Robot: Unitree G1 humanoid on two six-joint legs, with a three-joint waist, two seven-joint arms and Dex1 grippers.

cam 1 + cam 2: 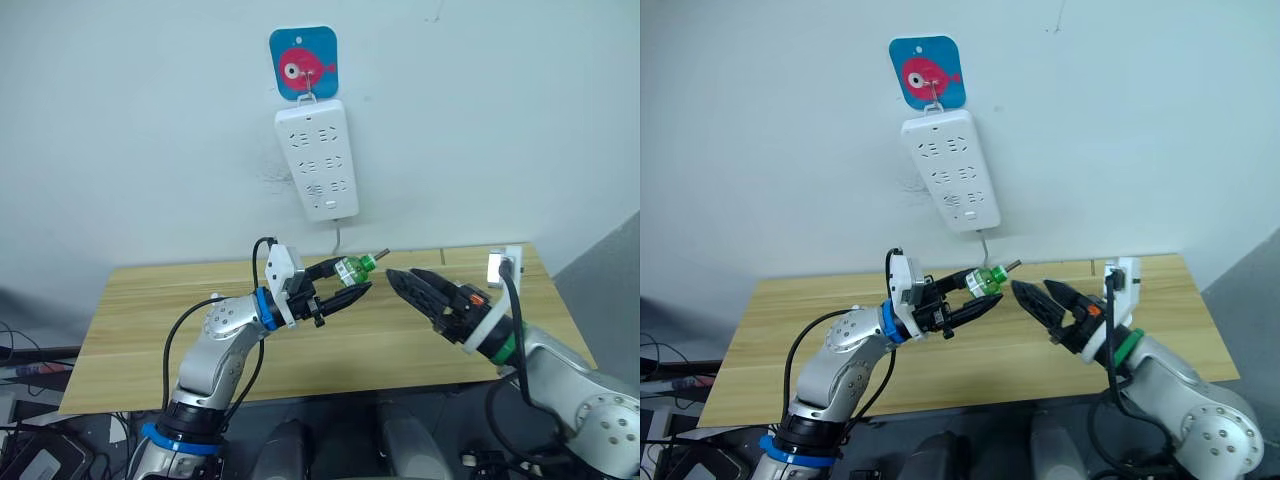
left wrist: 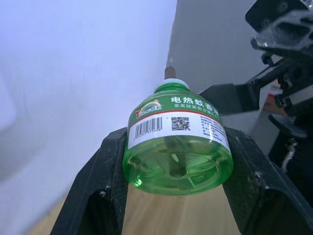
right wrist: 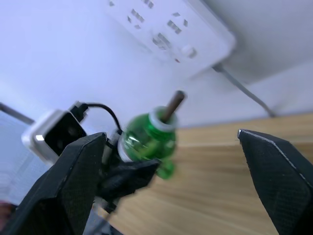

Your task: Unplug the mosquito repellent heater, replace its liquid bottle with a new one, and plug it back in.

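Observation:
My left gripper is shut on a green liquid bottle and holds it in the air above the wooden table. The bottle lies tilted, its white neck and wick pointing up and to the right; the left wrist view shows its base and label clamped between both fingers. My right gripper hangs just right of the bottle, open, with nothing between its fingers, and it points at the bottle. The mosquito repellent heater is out of view.
A long white power strip hangs on the wall from a blue fish hook, above the table's back edge; its cord runs down behind the table. Its sockets hold no plugs.

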